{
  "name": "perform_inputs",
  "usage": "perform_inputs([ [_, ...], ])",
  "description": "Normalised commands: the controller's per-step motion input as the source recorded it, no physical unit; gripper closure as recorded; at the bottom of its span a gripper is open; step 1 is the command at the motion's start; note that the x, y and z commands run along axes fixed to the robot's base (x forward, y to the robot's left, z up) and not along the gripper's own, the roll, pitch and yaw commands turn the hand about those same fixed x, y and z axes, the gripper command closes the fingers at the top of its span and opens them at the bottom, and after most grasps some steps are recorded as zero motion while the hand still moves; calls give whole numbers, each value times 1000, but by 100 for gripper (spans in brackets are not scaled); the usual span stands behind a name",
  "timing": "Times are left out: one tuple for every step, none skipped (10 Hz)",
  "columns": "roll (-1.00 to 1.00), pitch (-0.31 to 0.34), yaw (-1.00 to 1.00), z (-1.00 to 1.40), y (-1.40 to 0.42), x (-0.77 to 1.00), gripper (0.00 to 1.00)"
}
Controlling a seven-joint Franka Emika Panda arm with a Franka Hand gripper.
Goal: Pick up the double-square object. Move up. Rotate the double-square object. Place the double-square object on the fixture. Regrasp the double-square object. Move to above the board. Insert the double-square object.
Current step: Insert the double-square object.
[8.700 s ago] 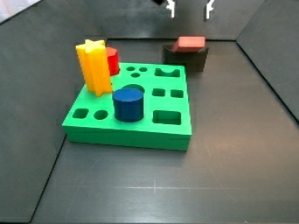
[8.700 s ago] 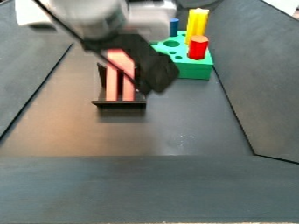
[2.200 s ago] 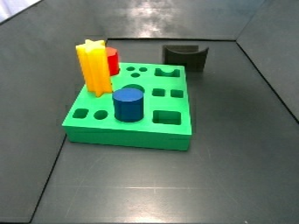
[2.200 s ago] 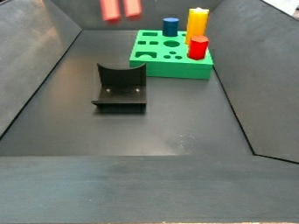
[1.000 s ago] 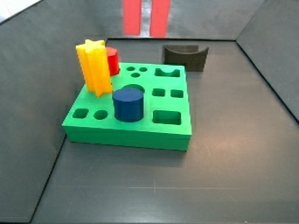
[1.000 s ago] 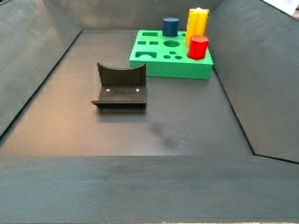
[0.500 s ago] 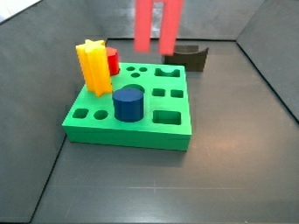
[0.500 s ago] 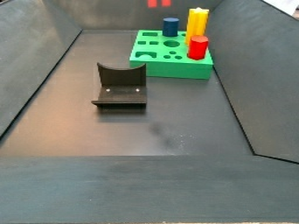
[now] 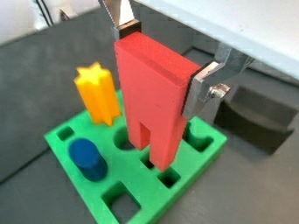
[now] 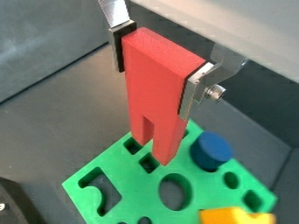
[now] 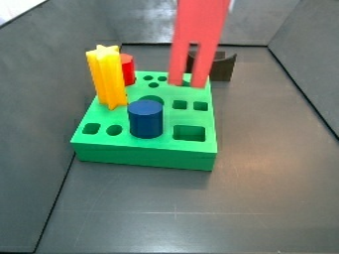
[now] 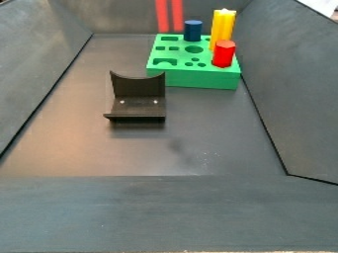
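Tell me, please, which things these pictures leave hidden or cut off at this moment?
- The gripper: out of frame in both side views; only the wrist views show it shut on the double-square object.
- Double-square object's top: cut by the upper edge in both side views.
- Prong tips: they hang clear above the board.
- Red cylinder: mostly behind the yellow peg in a side view.

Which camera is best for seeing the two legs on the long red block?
A wrist view: the gripper holds the red block upright, and its two legs show fully above the green board. A side view shows both legs too, farther away. Another side view catches only part of them, at the picture's edge.
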Motion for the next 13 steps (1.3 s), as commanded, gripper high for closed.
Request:
perform_inputs([
  [-177,0,-217,-523,97,280,100],
  [-127,-43,-211,-203,40,0,100],
  [-60,-26,-177,-37,43,0,100],
  [-6,0,-140,0,51,0,100],
  [-36,-91,-114,0,0,-40,100],
  [-116,-207,-109,0,3,-69,100],
  [-149,-271,-74,0,20,-140,100],
  [-89,-211,0,0,26,-129,100],
  [-4,-299,0,-223,26,-209,100],
  [0,-393,0,-311,14,-283,100],
  [0,-319,0,-243,0,-220,100],
  [14,-140,0,-143,0,-34,100],
  [6,-67,0,-49,0,0,100],
])
